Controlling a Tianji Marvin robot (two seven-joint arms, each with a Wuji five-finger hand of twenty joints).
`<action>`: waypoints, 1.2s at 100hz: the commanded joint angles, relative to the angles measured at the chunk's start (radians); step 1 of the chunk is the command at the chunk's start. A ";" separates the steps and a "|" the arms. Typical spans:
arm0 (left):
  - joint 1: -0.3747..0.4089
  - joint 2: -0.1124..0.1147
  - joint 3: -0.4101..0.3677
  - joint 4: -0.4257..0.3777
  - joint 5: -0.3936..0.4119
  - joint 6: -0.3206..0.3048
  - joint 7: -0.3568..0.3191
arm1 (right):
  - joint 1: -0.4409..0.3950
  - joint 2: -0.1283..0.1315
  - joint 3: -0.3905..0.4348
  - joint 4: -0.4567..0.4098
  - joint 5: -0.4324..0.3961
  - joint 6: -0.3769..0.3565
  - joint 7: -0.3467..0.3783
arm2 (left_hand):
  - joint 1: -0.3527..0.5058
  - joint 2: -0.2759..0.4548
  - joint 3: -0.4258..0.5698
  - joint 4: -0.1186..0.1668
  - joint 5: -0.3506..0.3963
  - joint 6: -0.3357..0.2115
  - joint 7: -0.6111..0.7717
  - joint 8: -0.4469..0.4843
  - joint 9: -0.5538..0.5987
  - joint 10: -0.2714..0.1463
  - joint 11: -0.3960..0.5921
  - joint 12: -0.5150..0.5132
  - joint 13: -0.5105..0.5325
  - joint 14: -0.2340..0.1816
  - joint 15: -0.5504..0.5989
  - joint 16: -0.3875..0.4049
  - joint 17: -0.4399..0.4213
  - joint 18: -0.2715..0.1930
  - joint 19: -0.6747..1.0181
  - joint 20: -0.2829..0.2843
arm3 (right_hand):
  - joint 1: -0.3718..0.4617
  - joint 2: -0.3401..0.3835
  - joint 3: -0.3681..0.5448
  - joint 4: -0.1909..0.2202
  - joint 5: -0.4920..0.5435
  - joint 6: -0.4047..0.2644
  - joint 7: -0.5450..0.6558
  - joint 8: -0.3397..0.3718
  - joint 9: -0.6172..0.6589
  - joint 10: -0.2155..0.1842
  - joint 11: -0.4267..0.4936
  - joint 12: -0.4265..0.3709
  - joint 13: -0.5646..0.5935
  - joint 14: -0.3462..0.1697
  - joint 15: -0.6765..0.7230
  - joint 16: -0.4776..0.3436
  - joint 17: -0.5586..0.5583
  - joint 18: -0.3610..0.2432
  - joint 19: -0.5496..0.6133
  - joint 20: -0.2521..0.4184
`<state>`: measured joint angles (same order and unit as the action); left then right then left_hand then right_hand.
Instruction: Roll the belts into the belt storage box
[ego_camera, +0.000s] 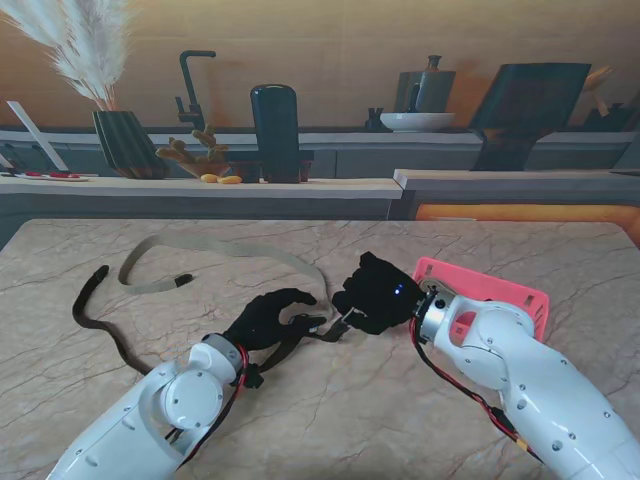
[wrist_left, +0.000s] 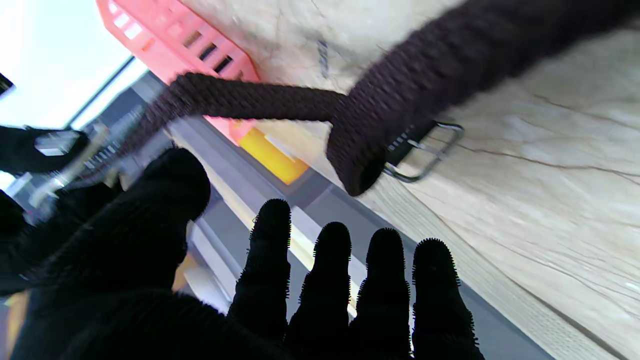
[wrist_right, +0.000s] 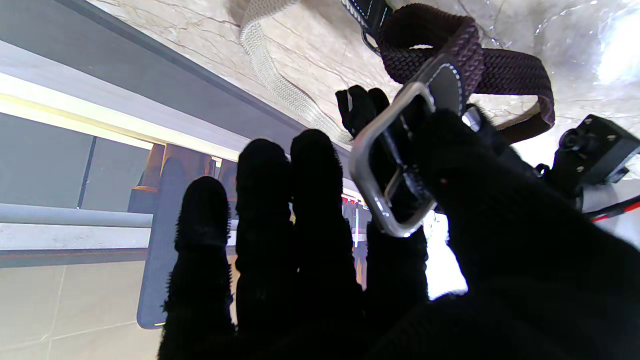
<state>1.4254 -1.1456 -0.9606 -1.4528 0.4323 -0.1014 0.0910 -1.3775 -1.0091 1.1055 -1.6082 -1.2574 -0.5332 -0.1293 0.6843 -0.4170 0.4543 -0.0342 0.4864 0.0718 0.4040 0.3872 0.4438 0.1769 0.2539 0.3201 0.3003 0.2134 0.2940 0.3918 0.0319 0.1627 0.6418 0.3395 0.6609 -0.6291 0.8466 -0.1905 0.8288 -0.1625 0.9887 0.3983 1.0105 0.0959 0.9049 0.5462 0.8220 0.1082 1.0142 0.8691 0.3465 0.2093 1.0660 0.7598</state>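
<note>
Two black-gloved hands meet mid-table: the right hand (ego_camera: 375, 292) pinches the silver buckle (wrist_right: 387, 165) of the dark brown braided belt (wrist_right: 465, 55) between thumb and fingers, while the left hand (ego_camera: 268, 318) curls loosely beside the strap, grip unclear; a beige woven belt (ego_camera: 215, 250) lies farther off, the pink plastic storage box (ego_camera: 520, 295) just right

Dark brown braided belt (ego_camera: 95, 322) and beige woven belt (ego_camera: 215, 249) lie unrolled, left of the pink slotted plastic storage box (ego_camera: 500, 292).
</note>
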 joint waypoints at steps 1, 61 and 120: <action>-0.006 -0.001 0.012 0.005 0.008 -0.034 -0.025 | 0.008 -0.005 0.003 -0.017 0.005 -0.004 0.009 | -0.046 -0.039 0.022 -0.030 0.001 -0.038 0.034 0.011 -0.015 -0.035 0.011 -0.017 -0.017 -0.038 -0.008 -0.015 -0.017 -0.002 -0.021 -0.018 | 0.067 0.041 0.012 -0.002 0.002 -0.028 0.039 0.022 -0.014 0.032 0.021 0.013 -0.014 -0.020 0.014 0.015 -0.010 -0.015 0.021 -0.007; -0.018 -0.010 0.054 0.024 0.075 -0.084 0.054 | 0.055 -0.014 -0.005 -0.007 0.063 0.026 0.064 | 0.145 -0.059 0.048 -0.103 0.174 -0.138 0.250 0.076 0.307 -0.071 0.127 0.050 0.246 -0.022 0.133 0.056 0.070 0.095 0.132 0.058 | 0.068 0.047 0.005 0.005 0.000 -0.029 0.031 0.035 -0.016 0.028 0.017 0.016 -0.013 -0.024 0.010 0.017 -0.009 -0.021 0.016 -0.007; -0.017 -0.028 0.061 0.041 0.090 -0.133 0.140 | 0.085 -0.025 -0.011 -0.007 0.148 0.057 0.123 | 0.261 -0.044 0.210 -0.061 0.213 -0.159 0.582 0.035 0.636 -0.086 0.224 0.302 0.523 -0.003 0.427 0.139 0.222 0.096 0.349 0.155 | 0.063 0.048 -0.002 0.017 -0.004 -0.035 0.023 0.044 -0.014 0.023 0.013 0.026 -0.013 -0.027 0.007 0.021 -0.005 -0.023 0.014 -0.004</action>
<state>1.3967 -1.1679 -0.8951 -1.3990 0.5464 -0.2277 0.2488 -1.2980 -1.0280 1.0959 -1.6055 -1.1261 -0.4835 -0.0213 0.9020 -0.4644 0.5896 -0.1198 0.7208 -0.0423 0.9053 0.3737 1.0622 0.1031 0.4509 0.5819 0.8036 0.2058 0.6864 0.5054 0.2511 0.2599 0.9625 0.4731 0.6611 -0.6217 0.8348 -0.1889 0.8283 -0.1625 0.9864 0.4216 1.0101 0.0959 0.9051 0.5588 0.8219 0.1079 1.0142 0.8709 0.3464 0.1990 1.0660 0.7598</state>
